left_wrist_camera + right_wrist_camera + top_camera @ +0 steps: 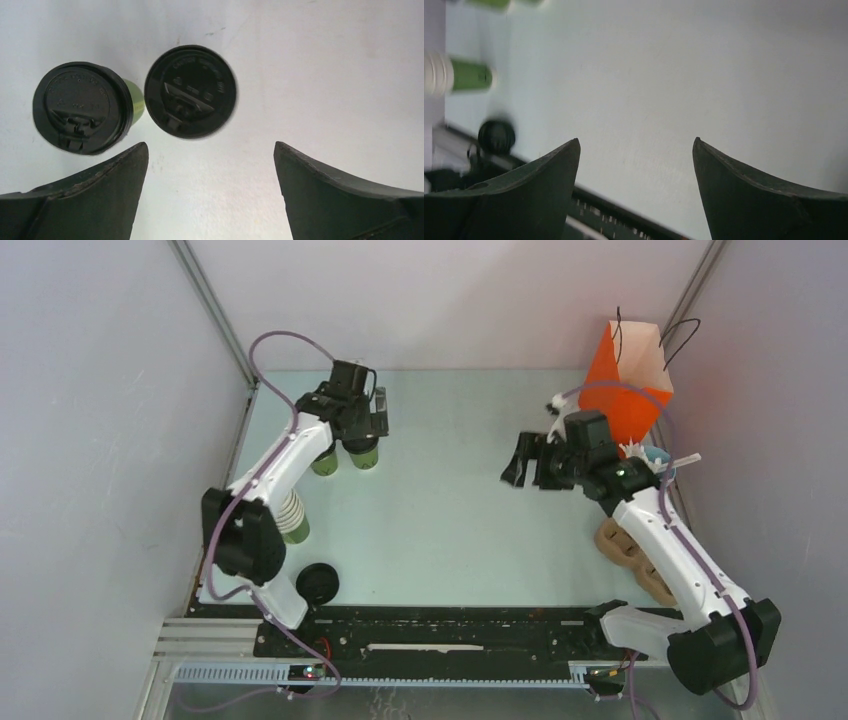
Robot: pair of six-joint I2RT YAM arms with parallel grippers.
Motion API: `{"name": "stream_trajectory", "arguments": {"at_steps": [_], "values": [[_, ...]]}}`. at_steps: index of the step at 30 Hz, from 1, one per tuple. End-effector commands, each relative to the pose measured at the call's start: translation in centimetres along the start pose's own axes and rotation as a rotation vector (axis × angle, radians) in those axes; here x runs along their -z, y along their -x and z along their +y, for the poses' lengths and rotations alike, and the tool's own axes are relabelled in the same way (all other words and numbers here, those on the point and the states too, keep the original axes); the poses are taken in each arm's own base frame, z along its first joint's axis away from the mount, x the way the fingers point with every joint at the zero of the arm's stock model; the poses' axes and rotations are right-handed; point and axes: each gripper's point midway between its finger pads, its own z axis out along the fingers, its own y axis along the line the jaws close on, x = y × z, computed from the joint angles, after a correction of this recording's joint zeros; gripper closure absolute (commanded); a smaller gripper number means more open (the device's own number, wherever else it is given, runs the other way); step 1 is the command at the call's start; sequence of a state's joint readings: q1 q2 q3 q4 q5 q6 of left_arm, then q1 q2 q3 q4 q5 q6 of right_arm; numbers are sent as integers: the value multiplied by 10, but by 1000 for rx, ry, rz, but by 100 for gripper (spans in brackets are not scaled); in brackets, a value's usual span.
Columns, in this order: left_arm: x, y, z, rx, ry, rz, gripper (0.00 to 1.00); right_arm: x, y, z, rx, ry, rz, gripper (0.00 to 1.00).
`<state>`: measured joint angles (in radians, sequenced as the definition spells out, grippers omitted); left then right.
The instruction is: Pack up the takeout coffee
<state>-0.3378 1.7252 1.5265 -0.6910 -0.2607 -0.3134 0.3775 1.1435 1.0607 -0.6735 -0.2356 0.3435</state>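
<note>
Two olive-green takeout coffee cups with black lids stand upright at the table's far left. In the top view one (325, 462) is on the left and the other (363, 454) on the right. The left wrist view shows their lids from above, one (82, 107) to the left and one (190, 91) nearer the middle. My left gripper (373, 420) hovers above them, open and empty (210, 150), with both lids ahead of its fingertips. My right gripper (516, 466) is open and empty (636, 145) above the table's right middle.
An orange paper bag (628, 380) stands at the back right. A brown cardboard cup carrier (630, 555) lies by the right arm. A lidless nested cup stack (291, 516) and a loose black lid (318, 583) sit at the near left. A blue holder with white sticks (657, 456) is beside the bag.
</note>
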Motion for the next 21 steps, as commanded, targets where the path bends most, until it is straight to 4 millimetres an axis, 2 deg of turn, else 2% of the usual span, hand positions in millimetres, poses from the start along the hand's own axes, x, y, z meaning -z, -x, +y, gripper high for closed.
{"name": "stream_trajectory", "arguments": {"at_steps": [1, 3, 6, 10, 11, 13, 14, 18, 21], "values": [[140, 68, -29, 61, -281, -267, 0, 40, 97, -46, -10, -268, -292, 9], [178, 58, -51, 51, -461, -289, 0, 57, 141, -72, 5, -391, -418, 9], [221, 30, -74, 37, -661, -308, 0, 72, 196, -100, 54, -509, -518, 8], [259, -21, -89, 20, -841, -296, 0, 87, 251, -148, 36, -671, -544, 10], [264, -32, -90, 15, -870, -290, 0, 79, 259, -159, 33, -680, -524, 12], [264, -55, -88, 4, -888, -266, 0, 84, 279, -180, 22, -710, -541, 14], [264, -62, -86, 1, -893, -264, 0, 78, 284, -189, 20, -704, -531, 15], [259, -76, -79, -20, -871, -248, 0, 61, 296, -221, -13, -709, -480, 18], [252, -80, -80, -32, -866, -226, 0, 46, 303, -231, 7, -698, -464, 18]]}}
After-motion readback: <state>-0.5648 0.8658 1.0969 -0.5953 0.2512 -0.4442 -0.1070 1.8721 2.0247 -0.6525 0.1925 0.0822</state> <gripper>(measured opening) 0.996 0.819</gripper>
